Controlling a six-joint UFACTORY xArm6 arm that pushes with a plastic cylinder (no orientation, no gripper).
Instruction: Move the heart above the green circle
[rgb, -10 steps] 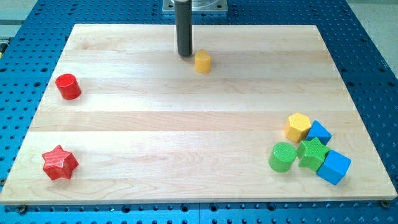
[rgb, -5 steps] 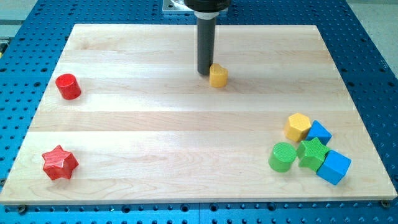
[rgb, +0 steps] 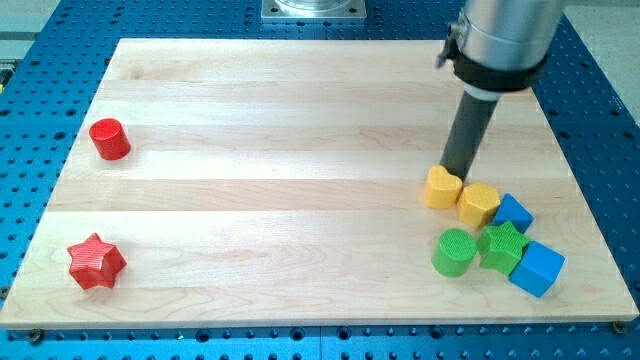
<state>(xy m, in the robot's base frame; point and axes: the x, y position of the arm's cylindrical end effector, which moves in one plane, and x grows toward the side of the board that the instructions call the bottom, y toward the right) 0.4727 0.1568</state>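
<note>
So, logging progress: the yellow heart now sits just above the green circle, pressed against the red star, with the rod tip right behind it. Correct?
Not quite. In the camera view the yellow heart is pressed against the yellow hexagon, not the red star. It does sit just above the green circle, with my tip right behind it.

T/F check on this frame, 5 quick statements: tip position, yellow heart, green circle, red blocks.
1. My tip sits at the yellow heart's upper edge. True.
2. The yellow heart lies above the green circle, toward the view's top. True.
3. The heart stands far apart from the yellow hexagon. False: they sit side by side, apparently touching.
4. The red star lies beside the green star. False: it is at the view's bottom left.
5. The red cylinder is near the view's left edge. True.
</note>
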